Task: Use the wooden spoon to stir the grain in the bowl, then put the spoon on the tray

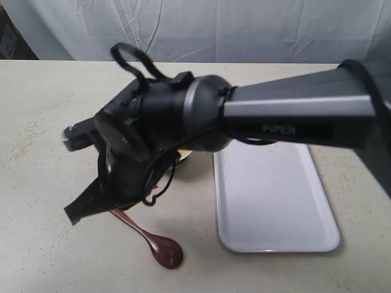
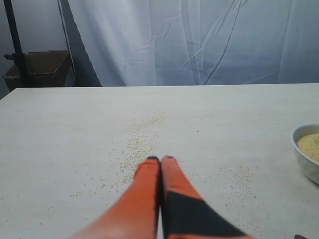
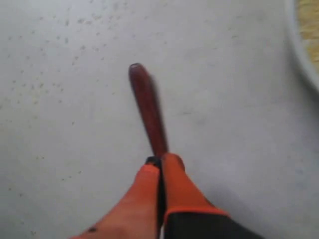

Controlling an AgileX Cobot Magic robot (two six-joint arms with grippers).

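Observation:
The wooden spoon [image 1: 156, 241] lies flat on the table left of the tray [image 1: 275, 201], its scoop toward the front edge. My right arm reaches across the middle. Its gripper [image 1: 72, 215] hangs shut just over the handle [image 3: 147, 107], which shows beyond the fingertips in the right wrist view; nothing sits between the fingers. The bowl [image 1: 186, 157] is almost fully hidden behind that arm in the exterior view. The left wrist view shows the bowl [image 2: 304, 159] at its edge with grain [image 2: 310, 145] inside. My left gripper [image 2: 160, 159] is shut and empty above the bare table.
Loose grains [image 2: 137, 147] are scattered on the tabletop ahead of the left gripper. A white cloth backdrop [image 2: 199, 40] hangs behind the table. A cardboard box [image 2: 42, 67] and a dark stand post [image 2: 15, 45] stand beyond the far left corner.

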